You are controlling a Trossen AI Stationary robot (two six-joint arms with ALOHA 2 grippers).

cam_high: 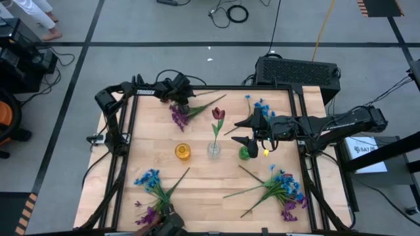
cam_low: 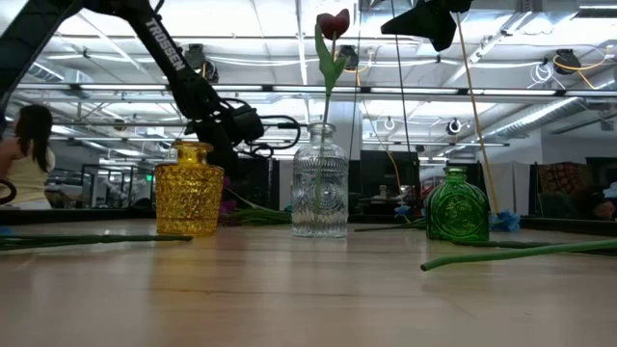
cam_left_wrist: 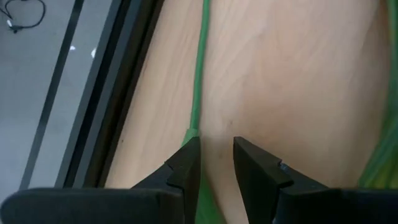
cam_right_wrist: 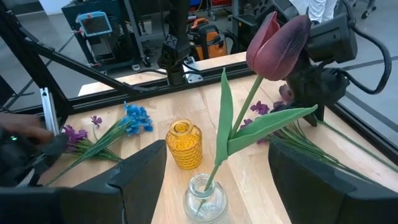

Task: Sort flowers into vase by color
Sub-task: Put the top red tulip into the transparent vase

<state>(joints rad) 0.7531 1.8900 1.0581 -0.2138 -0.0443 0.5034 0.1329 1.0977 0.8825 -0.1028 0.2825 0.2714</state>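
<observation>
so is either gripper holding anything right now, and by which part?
Nothing is held. The left gripper sits low over the table with its fingers slightly apart beside a green stem, not clamped on it. The right gripper stands partly open, high up by the green vase.

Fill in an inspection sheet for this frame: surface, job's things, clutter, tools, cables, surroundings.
Surface: wooden table, black frame.
Job's things: dark red tulip stands in clear vase; yellow vase and green vase hold no flowers; blue and purple flowers lie loose.
Clutter: nothing seen.
Tools: left tool low over a green stem, slightly parted; right tool open, by the green vase.
Cables: coiled cable on floor.
Surroundings: person beyond the table.
</observation>
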